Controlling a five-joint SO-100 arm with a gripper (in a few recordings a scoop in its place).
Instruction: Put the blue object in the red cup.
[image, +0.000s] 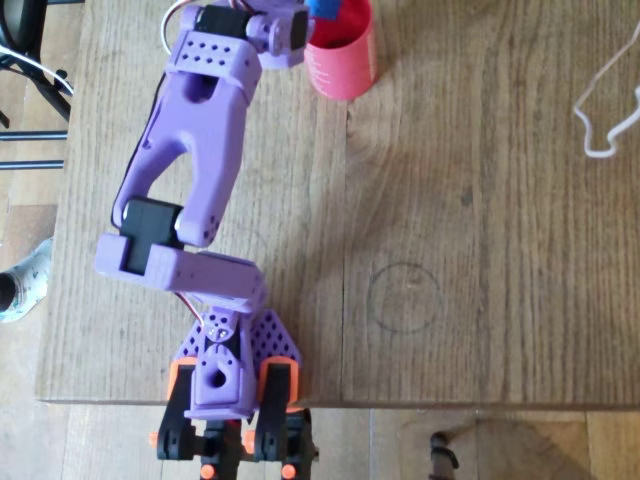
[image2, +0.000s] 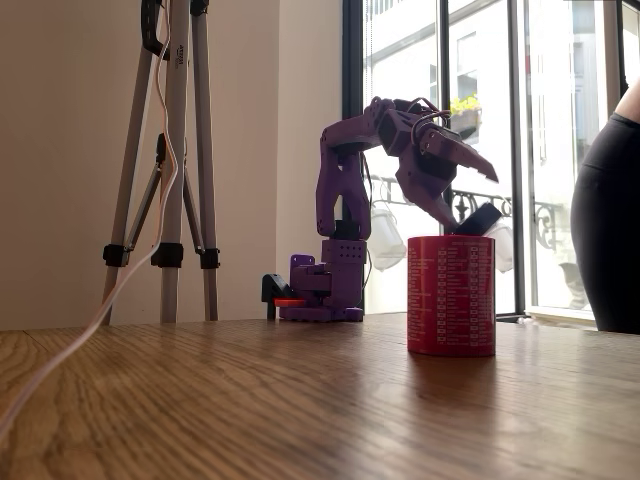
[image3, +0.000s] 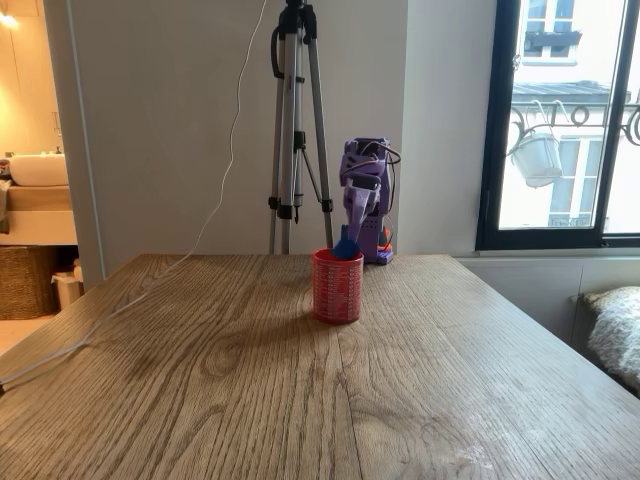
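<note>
While the arm reaches downward, its end effector (image3: 347, 243) grips the blue object (image3: 346, 249) over the red cup (image3: 337, 287).

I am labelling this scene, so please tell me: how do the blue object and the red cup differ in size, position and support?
Size: the blue object is far smaller than the red cup.
Position: the blue object is at the cup's rim, while the red cup stands upright on the table.
Support: the blue object is held by the gripper; the red cup stands free.
Both look like plain coloured plastic.

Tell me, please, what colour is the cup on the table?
Pinkish red; the red cup shows best in a fixed view.
</note>
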